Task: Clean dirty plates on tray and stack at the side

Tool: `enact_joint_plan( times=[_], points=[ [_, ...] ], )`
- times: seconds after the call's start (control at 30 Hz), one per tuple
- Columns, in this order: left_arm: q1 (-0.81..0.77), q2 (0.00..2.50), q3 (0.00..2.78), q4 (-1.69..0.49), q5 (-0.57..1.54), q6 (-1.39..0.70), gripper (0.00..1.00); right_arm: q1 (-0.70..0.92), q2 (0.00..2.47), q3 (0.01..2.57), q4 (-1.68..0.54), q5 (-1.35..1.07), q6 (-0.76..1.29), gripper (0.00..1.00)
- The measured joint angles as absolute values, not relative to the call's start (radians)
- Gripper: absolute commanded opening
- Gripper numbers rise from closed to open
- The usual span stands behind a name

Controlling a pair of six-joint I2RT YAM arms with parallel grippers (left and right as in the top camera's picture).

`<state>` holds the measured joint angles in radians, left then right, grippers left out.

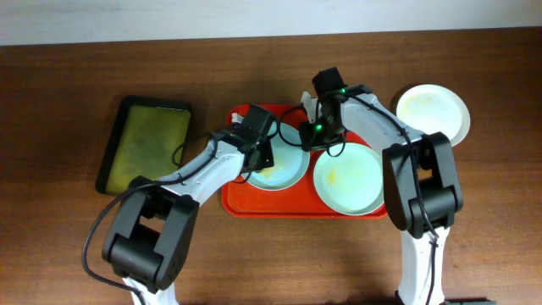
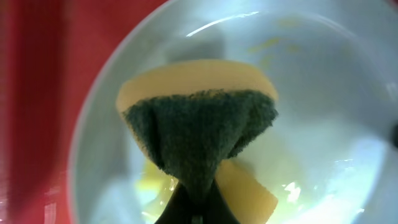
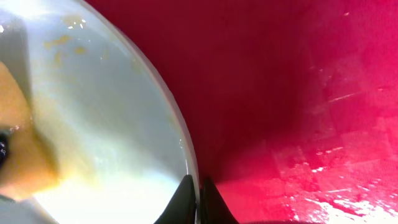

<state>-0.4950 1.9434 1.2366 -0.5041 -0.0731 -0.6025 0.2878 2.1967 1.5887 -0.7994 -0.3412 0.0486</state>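
Observation:
The red tray holds two pale mint plates. The left plate has yellow smears and also shows in the left wrist view and the right wrist view. My left gripper is shut on a yellow-and-green sponge pressed into this plate. My right gripper is shut on this plate's rim. The second mint plate lies at the tray's right with a yellow smear. A white plate sits on the table right of the tray.
A dark olive-green tray lies on the wooden table left of the red tray. The red tray floor fills the right wrist view beside the plate.

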Motion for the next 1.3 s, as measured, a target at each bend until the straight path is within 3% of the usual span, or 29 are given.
enact_joint_plan(
  times=[0.17,0.3,0.5,0.83,0.97,1.2,1.3],
  points=[
    [-0.406,1.95,1.39,-0.715,-0.109,-0.568,0.0,0.288,2.157,1.508,-0.705,-0.337,0.12,0.04],
    [-0.401,1.961,1.419,-0.595,0.055,-0.569,0.0,0.288,2.155,1.504,-0.698,-0.337,0.134,0.04],
    [-0.45,2.089,1.434,-0.534,0.13,-0.626,0.0,0.288,2.153,1.501,-0.694,-0.337,0.138,0.04],
    [-0.385,2.124,1.6,-0.926,-0.073,-0.595,0.0,0.297,2.153,1.499,-0.679,-0.337,0.154,0.04],
    [-0.372,2.127,1.674,-0.902,0.11,-0.569,0.0,0.297,2.153,1.499,-0.678,-0.337,0.154,0.04],
    [-0.46,2.176,1.613,-0.889,0.23,-0.568,0.0,0.296,2.153,1.499,-0.678,-0.337,0.154,0.04],
    [-0.486,2.171,1.616,-0.96,0.097,-0.564,0.0,0.296,2.153,1.499,-0.678,-0.337,0.154,0.04]
  ],
)
